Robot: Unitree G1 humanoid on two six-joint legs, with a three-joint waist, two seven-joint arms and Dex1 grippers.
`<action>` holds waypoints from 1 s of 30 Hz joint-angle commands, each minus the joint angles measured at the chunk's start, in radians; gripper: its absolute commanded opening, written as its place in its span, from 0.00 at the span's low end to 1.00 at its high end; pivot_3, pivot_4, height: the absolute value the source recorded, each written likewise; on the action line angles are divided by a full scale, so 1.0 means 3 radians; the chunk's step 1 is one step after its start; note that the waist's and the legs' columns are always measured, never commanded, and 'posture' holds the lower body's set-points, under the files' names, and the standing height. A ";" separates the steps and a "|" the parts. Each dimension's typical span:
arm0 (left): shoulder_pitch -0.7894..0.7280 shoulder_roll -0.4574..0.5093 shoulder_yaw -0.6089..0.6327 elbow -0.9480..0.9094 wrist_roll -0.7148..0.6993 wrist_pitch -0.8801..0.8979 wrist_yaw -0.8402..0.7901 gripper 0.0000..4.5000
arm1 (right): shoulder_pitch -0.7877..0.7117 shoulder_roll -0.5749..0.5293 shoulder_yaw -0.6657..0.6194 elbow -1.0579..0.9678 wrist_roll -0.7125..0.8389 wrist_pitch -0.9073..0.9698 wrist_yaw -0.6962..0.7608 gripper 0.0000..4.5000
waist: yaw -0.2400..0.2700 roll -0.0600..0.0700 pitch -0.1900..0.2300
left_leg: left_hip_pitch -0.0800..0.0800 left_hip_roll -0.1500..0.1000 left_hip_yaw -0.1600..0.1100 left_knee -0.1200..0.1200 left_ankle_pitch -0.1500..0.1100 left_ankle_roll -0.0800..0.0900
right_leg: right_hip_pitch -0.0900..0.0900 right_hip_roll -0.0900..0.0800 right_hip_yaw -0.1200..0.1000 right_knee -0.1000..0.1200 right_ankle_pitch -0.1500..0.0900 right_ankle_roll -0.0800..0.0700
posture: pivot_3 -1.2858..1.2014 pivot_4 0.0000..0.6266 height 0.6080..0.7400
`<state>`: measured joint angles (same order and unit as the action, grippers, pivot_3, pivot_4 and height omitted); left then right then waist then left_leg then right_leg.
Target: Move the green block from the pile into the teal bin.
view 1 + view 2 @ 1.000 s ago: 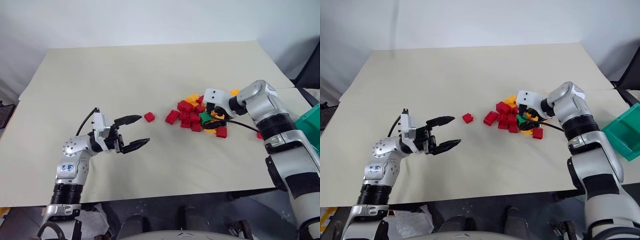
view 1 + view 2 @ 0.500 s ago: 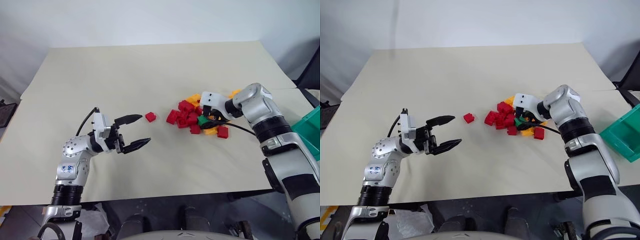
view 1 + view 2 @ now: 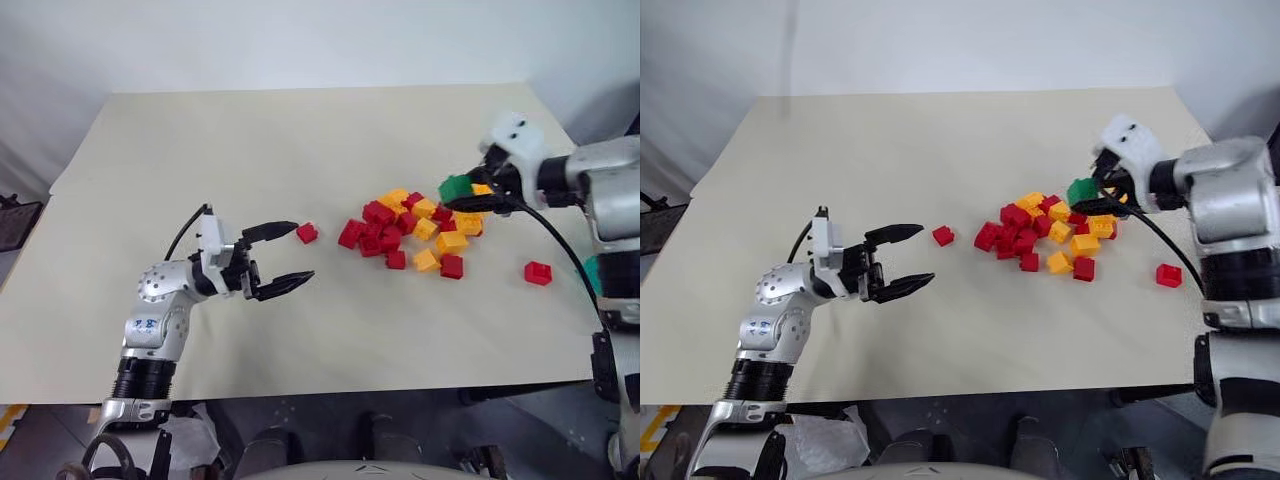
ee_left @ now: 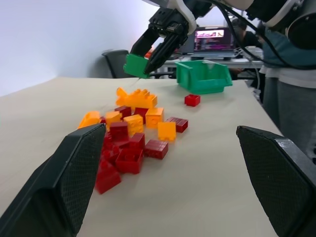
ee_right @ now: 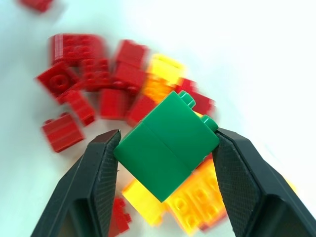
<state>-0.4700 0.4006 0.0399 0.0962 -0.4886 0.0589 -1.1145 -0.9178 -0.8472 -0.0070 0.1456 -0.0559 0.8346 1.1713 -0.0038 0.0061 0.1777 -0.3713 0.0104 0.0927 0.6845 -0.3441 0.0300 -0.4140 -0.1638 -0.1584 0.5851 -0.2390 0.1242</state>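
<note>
My right gripper point(image 3: 462, 195) is shut on the green block point(image 3: 456, 188), a small dark-green studded brick pinched between both black fingers point(image 5: 98, 168). It hangs in the air above the right end of the pile point(image 3: 410, 232), a loose heap of red and yellow-orange bricks on the beige table. The teal bin point(image 4: 203, 76) stands beyond the pile past the table's right side, seen in the left wrist view. My left gripper point(image 3: 298, 250) is open and empty, held level left of the pile and pointing toward it.
One red brick point(image 3: 307, 233) lies alone just beyond my left gripper's fingertips. Another red brick point(image 3: 538, 272) sits apart on the right, between the pile and the bin. The table's front edge point(image 3: 330, 385) runs close below both arms.
My right gripper has closed on the green block and lifted it up and to the right, out of the pile. The pile's bricks have hardly moved. My left gripper has hardly moved.
</note>
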 commanded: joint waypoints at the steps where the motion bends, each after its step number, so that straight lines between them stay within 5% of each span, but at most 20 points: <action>1: -0.0181 -0.0032 -0.0033 -0.0038 -0.0041 0.0028 -0.0024 1.00 | 0.0156 -0.0226 -0.0406 -0.0336 0.0083 0.0217 -0.0320 0.54 | 0.0011 0.0000 0.0000 | -0.0001 0.0000 0.0000 0.0000 0.0000 0.0000 | 0.0000 0.0000 0.0000 0.0000 0.0000 0.0000 | 0.52 0.24 1.00; 7: -0.0674 -0.0109 -0.0210 0.0298 0.0014 0.0081 -0.0243 1.00 | 0.0552 -0.0303 -0.1102 -0.0384 0.0023 0.0377 -0.1168 0.54 | 0.0039 -0.0001 0.0000 | -0.0004 -0.0004 0.0007 0.0001 0.0000 0.0000 | 0.0001 -0.0001 -0.0002 -0.0001 0.0000 0.0000 | 0.52 0.24 1.00; 17: -0.1196 -0.0380 -0.0409 0.0914 0.0203 -0.0052 -0.0488 1.00 | 0.0784 -0.0349 -0.1846 0.0416 0.0032 -0.0244 -0.2462 0.54 | 0.0009 -0.0001 0.0001 | -0.0003 -0.0023 0.0011 0.0000 0.0001 0.0002 | 0.0001 0.0001 0.0000 -0.0002 0.0000 0.0001 | 0.52 0.24 1.00; 30: -0.1109 -0.0468 -0.0452 0.0824 0.0237 0.0011 -0.0438 1.00 | 0.0922 -0.0500 -0.1852 0.1315 0.0184 -0.0410 -0.2934 0.54 | 0.0003 -0.0001 0.0001 | -0.0002 -0.0020 0.0011 0.0000 0.0003 0.0004 | 0.0002 0.0000 0.0004 -0.0002 0.0000 0.0000 | 0.52 0.24 1.00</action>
<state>-0.8057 0.2618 -0.0980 0.3909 -0.4190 0.0583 -1.2523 -0.6380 -0.9663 -0.5527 0.5392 -0.0097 0.7384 0.3088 -0.0029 0.0057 0.1780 -0.3717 0.0051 0.0959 0.6844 -0.3430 0.0312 -0.4134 -0.1638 -0.1572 0.5843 -0.2390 0.1243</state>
